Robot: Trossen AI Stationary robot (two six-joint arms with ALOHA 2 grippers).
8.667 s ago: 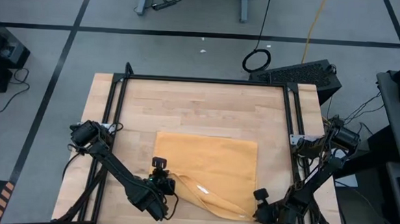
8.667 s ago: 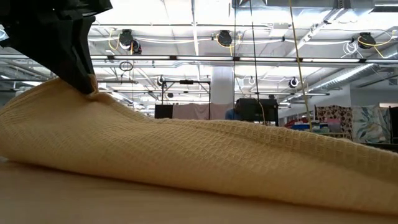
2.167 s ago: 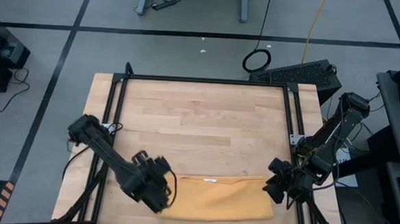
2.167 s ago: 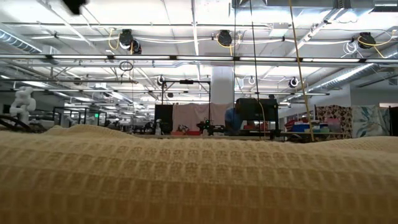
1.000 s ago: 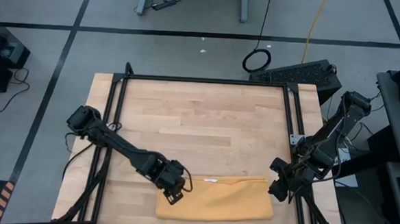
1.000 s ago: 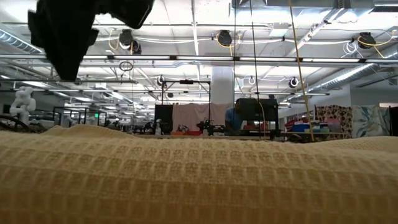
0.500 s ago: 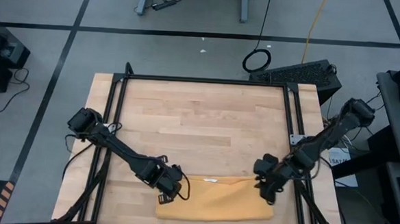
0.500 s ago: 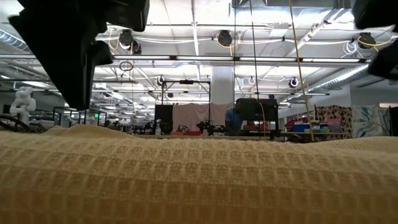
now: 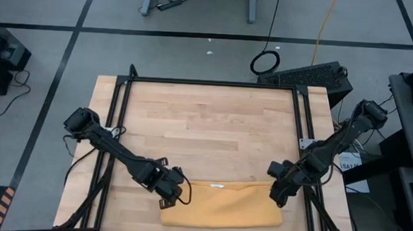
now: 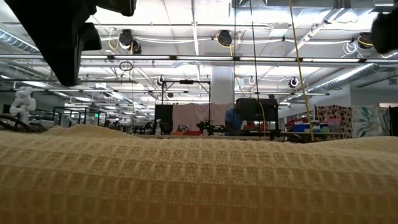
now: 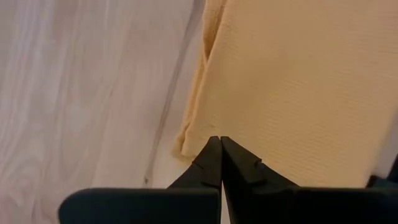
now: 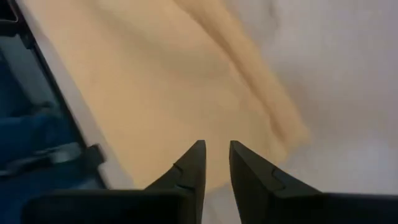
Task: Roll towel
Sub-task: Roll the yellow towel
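left tool [image 11: 219, 138] pressed fully together above the towel's [image 9: 223, 203] left corner, gripping nothing; right tool [image 12: 216, 144] narrowly parted over its right end, empty; towel folded along the counter's [image 9: 206, 115] near edge.

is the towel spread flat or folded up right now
Folded. From above, the towel is a narrow band along the table's near edge, and the left wrist view shows doubled layers at its corner. It is not yet a tight roll.
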